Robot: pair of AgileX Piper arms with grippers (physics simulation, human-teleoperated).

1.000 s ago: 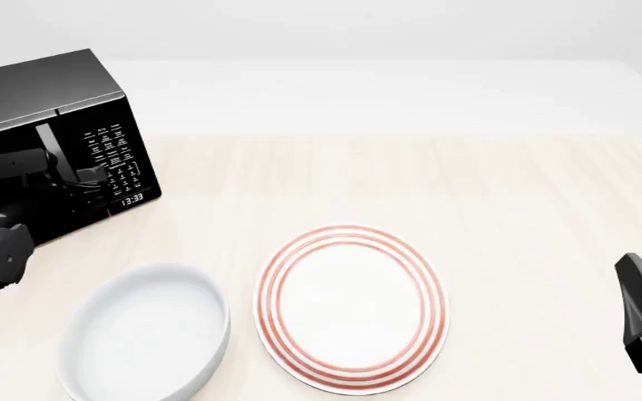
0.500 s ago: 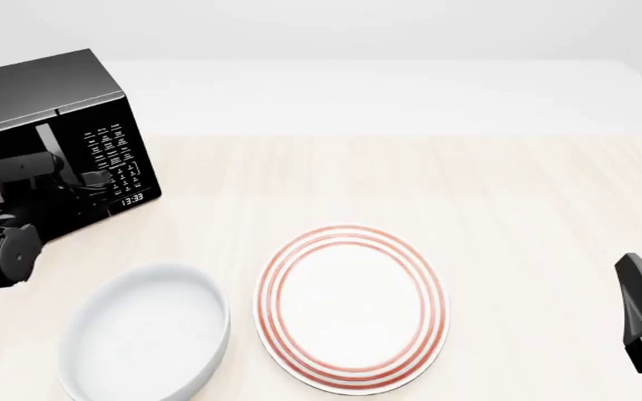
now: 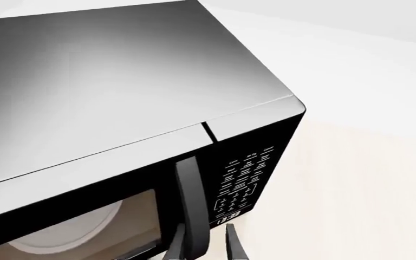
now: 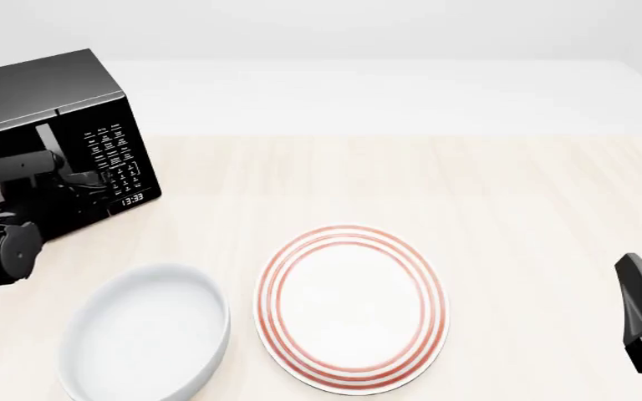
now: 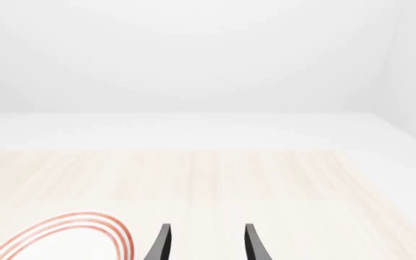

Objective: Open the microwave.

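Beside microwave (image 4: 64,134) handle (image 3: 190,206), left pincer (image 3: 206,246) clasping it, bowl (image 4: 146,338), plate (image 4: 351,307) nearby

The microwave (image 4: 59,134) is a large black box with a glossy grey-sheened top, standing upright at the table's far left, angled slightly. Its windowed door is shut; a pale turntable (image 3: 71,230) shows through the glass, beside a vertical handle (image 3: 190,206), white-labelled keypad (image 4: 114,154) and small clock.

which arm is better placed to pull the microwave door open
The left. Its end effector is already at the microwave, fingers either side of the door handle. The right end effector sits far across the table past the plate, open on nothing.
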